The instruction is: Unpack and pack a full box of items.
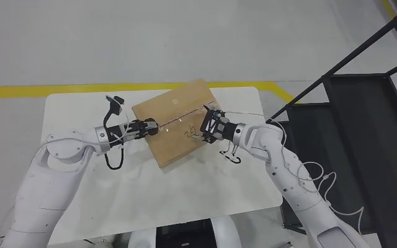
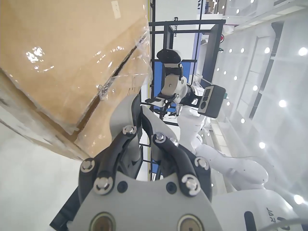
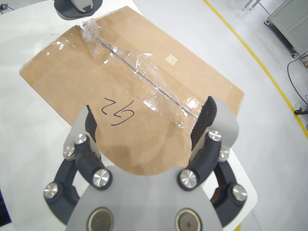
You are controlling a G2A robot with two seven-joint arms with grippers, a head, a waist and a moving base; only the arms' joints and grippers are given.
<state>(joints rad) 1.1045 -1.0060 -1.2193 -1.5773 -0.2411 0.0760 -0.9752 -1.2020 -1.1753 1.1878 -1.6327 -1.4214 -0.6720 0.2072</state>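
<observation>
Top view: the taped cardboard box (image 1: 177,118) lies skewed on the counter (image 1: 205,186), with the left hand (image 1: 151,128) and right hand (image 1: 208,127) at opposite ends of its seam. Left wrist view: the left hand (image 2: 140,106), fingers pressed together on nothing visible, sits low beside the box end. Right wrist view: the right hand (image 3: 149,103) hovers spread over the clear tape (image 3: 144,73); better to pinch the crumpled tail (image 3: 89,28) and peel along the seam

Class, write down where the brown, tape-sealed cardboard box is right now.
In the top view the brown cardboard box lies askew on the white table, between the left gripper and the right gripper, one near each end of its taped seam.
</observation>
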